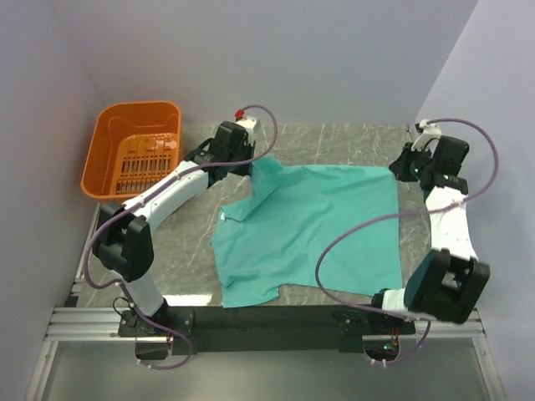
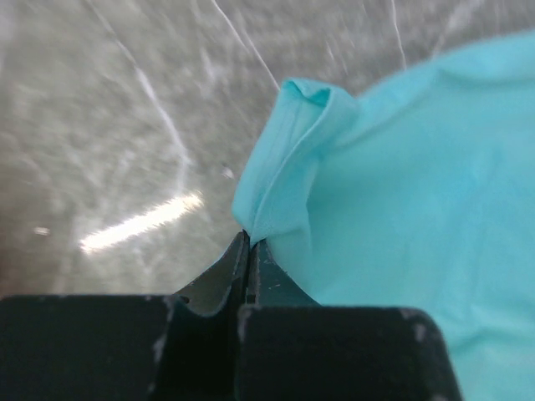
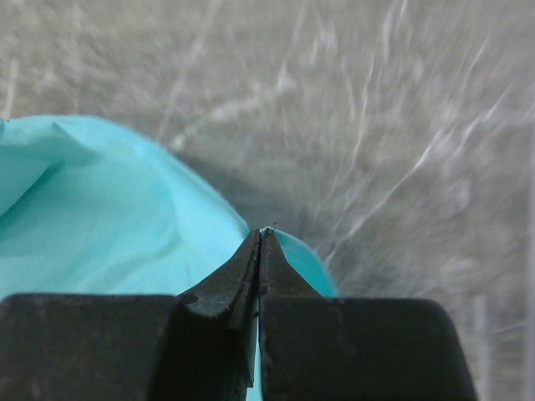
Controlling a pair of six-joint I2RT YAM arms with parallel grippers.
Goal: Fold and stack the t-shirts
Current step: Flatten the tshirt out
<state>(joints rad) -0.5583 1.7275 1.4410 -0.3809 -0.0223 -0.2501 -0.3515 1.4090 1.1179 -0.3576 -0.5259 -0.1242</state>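
Note:
A teal-green t-shirt (image 1: 309, 230) lies spread on the grey marbled table, with a small white label near its left edge. My left gripper (image 1: 251, 159) is shut on the shirt's far left corner; the left wrist view shows the jaws pinched together on a folded fabric edge (image 2: 284, 159). My right gripper (image 1: 403, 170) is shut on the far right corner; in the right wrist view the cloth (image 3: 109, 209) wraps both sides of the closed tips (image 3: 262, 238). Both held corners are raised slightly off the table.
An orange plastic basket (image 1: 113, 134) stands at the far left, on the table. Purple cables loop from both arms over the shirt. Grey walls close in the back and both sides. A black rail runs along the near edge.

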